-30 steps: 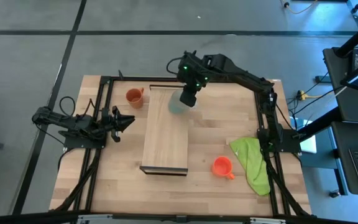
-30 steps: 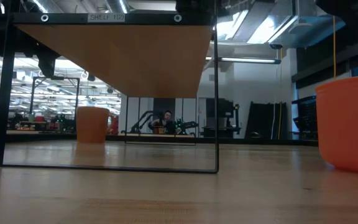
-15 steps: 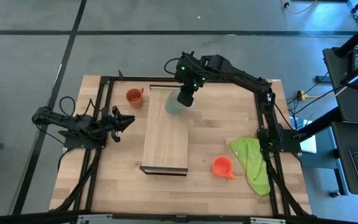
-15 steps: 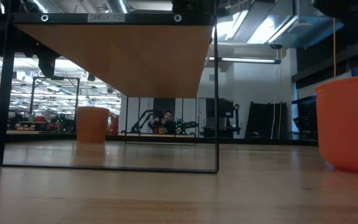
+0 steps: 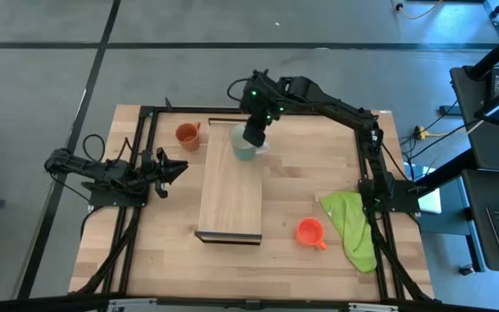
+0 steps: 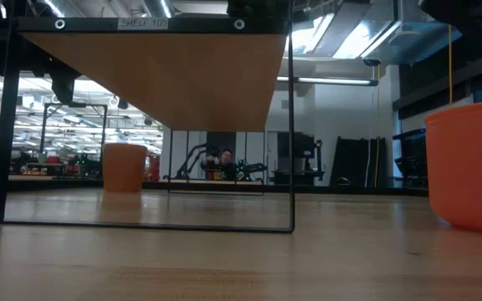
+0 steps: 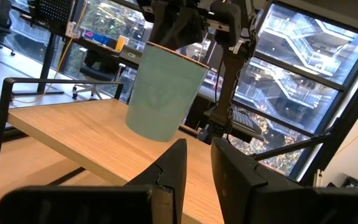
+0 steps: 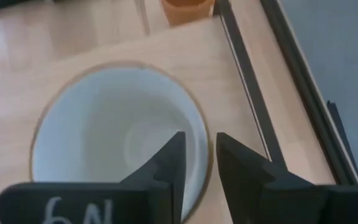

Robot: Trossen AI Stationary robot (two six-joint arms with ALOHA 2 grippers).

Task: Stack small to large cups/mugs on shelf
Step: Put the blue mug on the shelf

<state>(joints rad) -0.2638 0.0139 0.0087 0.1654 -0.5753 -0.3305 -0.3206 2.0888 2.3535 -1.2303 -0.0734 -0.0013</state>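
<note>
The large pale mug is upright over the far end of the shelf, with my right gripper part open around its rim. In the left wrist view the mug has its base at or just above the plank; I cannot tell which. The brownish-orange mug stands on the table left of the shelf's far end. The small orange-red mug stands on the table right of the shelf's near end. My left gripper waits part open at the table's left side. My right gripper is at the pale mug's rim, one finger inside the cup and the other outside. The fingers come from above, pointing down. The mug is below them, upright, mouth up.
A green cloth lies at the table's right side beside the orange-red mug. The shelf rests on a thin black frame. In the low view the orange-red mug stands close at the right. Bare plank stretches from the pale mug toward the near end.
My right gripper has moved a little toward the table's left, over the plank's far end. The left arm has kept still.
</note>
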